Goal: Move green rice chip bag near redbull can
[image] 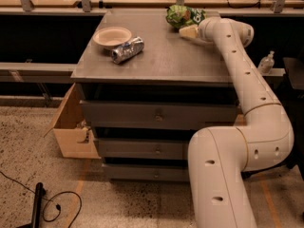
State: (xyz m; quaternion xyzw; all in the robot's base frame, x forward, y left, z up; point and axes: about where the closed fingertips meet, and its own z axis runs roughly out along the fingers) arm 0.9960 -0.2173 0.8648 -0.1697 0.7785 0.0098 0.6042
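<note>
**One end effector, three items on one worktop**

**1. End effector [189, 31], count one.** It is lying low over the far right part of the worktop [166, 63], with its tip pressing against the lower right edge of the green rice chip bag [182, 15]. How far open it is standing cannot be told, but it is not yet gripping the foil. It is judged to be sitting here because the bag is the item to be carried.

**2. Green rice chip bag, count one.** It is resting crumpled at the far edge of the worktop, right of centre and well apart from the can. The move is therefore judged not yet made.

**3. Redbull can [127, 50], count one.** It is lying on its side toward the left of the worktop. In that position it is probably liable to roll if nudged, so the bare surface to its right is looking the safer spot for the bag.

**4. Bowl [112, 36], count one.** It is standing upright just behind the can; whether the two are touching cannot be told.

**5. Arm [242, 84], count one.** It is rising from the floor at the right and reaching in over the worktop's right edge.

**6. Below and around.** Three drawer fronts [156, 114] are showing. One cardboard box [71, 127] is sitting at the left, and one cable [61, 205] is trailing on the floor.
</note>
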